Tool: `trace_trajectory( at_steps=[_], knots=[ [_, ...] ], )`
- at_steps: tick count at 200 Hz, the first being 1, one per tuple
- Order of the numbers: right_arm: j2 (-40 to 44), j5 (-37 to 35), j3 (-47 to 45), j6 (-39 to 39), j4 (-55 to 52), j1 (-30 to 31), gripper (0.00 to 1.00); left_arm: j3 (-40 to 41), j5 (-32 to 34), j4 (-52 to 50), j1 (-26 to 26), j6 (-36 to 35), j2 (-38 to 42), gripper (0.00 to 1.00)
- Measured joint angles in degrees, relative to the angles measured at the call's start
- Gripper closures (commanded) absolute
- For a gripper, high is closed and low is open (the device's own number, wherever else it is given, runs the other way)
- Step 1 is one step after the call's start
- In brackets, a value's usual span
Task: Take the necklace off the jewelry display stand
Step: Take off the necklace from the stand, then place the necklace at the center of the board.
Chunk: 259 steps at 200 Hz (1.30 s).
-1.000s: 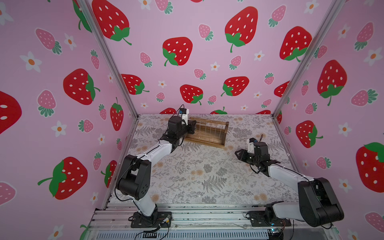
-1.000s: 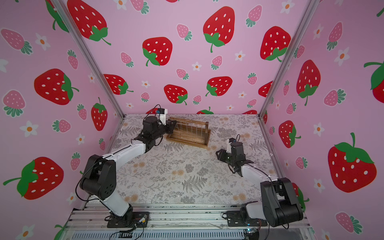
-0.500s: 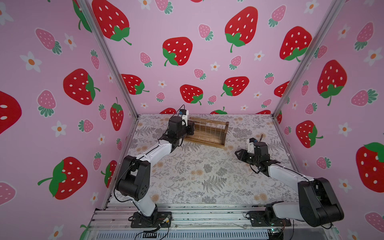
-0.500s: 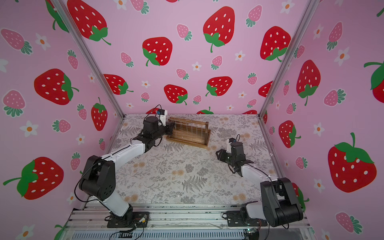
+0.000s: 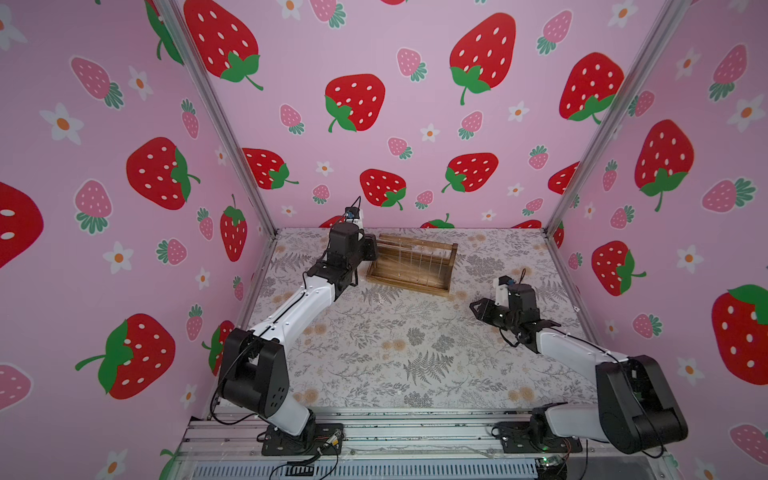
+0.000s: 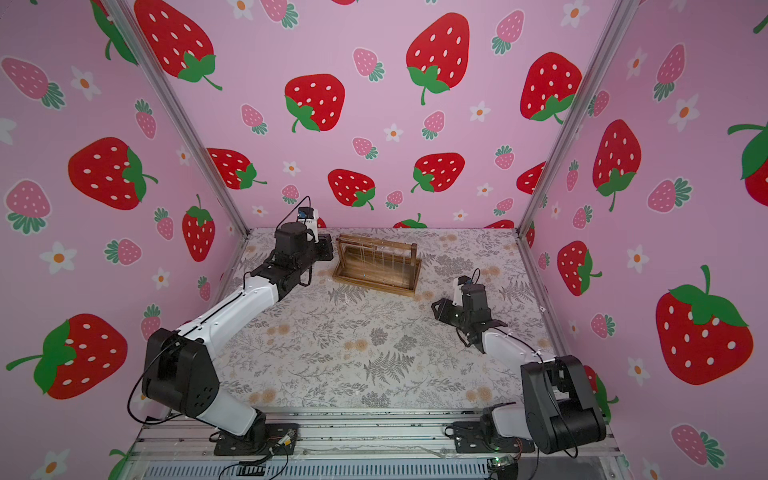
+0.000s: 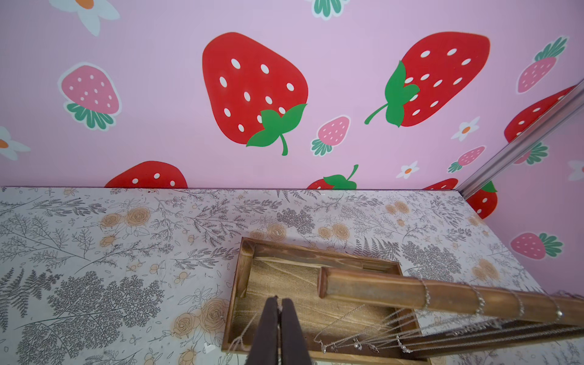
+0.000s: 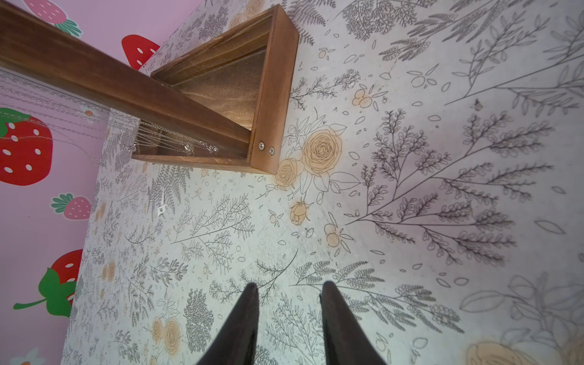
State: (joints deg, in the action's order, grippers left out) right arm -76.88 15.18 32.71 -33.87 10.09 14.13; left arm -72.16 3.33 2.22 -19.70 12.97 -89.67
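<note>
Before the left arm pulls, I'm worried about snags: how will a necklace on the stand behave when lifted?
Likely floppy: the necklace drapes limply over the top bar. Probably very light, being so thin, so the jewelry display stand should hardly shift. It may snag or tangle, since neighbouring chains hang close beside it.

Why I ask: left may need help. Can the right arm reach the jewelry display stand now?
Probably yes: only flat table separates the open right gripper from the jewelry display stand.
</note>
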Motion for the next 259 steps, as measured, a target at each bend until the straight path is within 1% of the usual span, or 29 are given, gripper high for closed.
trace_trajectory(
  at_steps=[20, 34, 59, 78, 99, 112, 137, 141, 149, 181, 205, 231, 259],
  knots=[
    [0.37, 0.31, 0.0, 0.04, 0.0, 0.0, 0.65, 0.2, -1.07, -2.36, 0.0, 0.22, 1.57, 1.0],
    [1.29, 1.27, 0.0, 0.17, 0.09, 0.02, 0.61, 1.38, -2.01, -4.22, -0.02, 0.48, 3.98, 1.0],
    [4.37, 5.4, -0.04, 0.76, 2.25, 0.68, 0.57, 4.02, -3.85, -9.16, -0.59, 1.4, 10.12, 1.0],
    [6.54, 9.9, 0.07, 2.21, 4.85, 3.58, 0.51, 5.16, -5.49, -12.96, -1.53, 2.58, 14.29, 1.0],
    [6.51, 16.26, 2.12, 3.61, 6.43, 9.14, 0.49, 7.23, -8.79, -16.26, -2.05, 4.44, 18.82, 1.0],
    [5.38, 20.37, 4.72, 4.2, 6.97, 12.39, 0.49, 8.52, -12.15, -17.9, -2.1, 5.79, 21.07, 1.0],
    [2.84, 26.75, 10.97, 6.58, 6.54, 18.14, 0.49, 10.27, -21.66, -20.63, -2.1, 8.37, 23.26, 1.0],
    [2.56, 27.43, 11.96, 7.19, 6.1, 18.86, 0.45, 10.43, -22.88, -20.92, -2.12, 8.61, 23.32, 1.0],
    [2.01, 28.48, 14.51, 8.81, 4.28, 20.83, 0.44, 10.75, -26.12, -21.77, -2.21, 9.51, 23.39, 1.0],
    [-0.46, 29.0, 23.32, 16.0, -3.23, 27.54, 0.43, 13.75, -39.21, -22.53, -2.25, 13.7, 24.37, 1.0],
    [-3.06, 29.18, 25.75, 18.93, -6.14, 30.05, 0.44, 16.02, -47.87, -21.35, -2.82, 17.57, 25.31, 1.0],
    [-5.66, 29.27, 26.16, 20.44, -8.68, 31.15, 0.46, 16.41, -53.42, -20.11, -3.32, 20.31, 26.6, 1.0],
    [-6.23, 29.16, 26.38, 21.42, -10.34, 31.89, 0.47, 16.52, -56.72, -18.49, -3.34, 22.05, 27.71, 1.0]
  ],
)
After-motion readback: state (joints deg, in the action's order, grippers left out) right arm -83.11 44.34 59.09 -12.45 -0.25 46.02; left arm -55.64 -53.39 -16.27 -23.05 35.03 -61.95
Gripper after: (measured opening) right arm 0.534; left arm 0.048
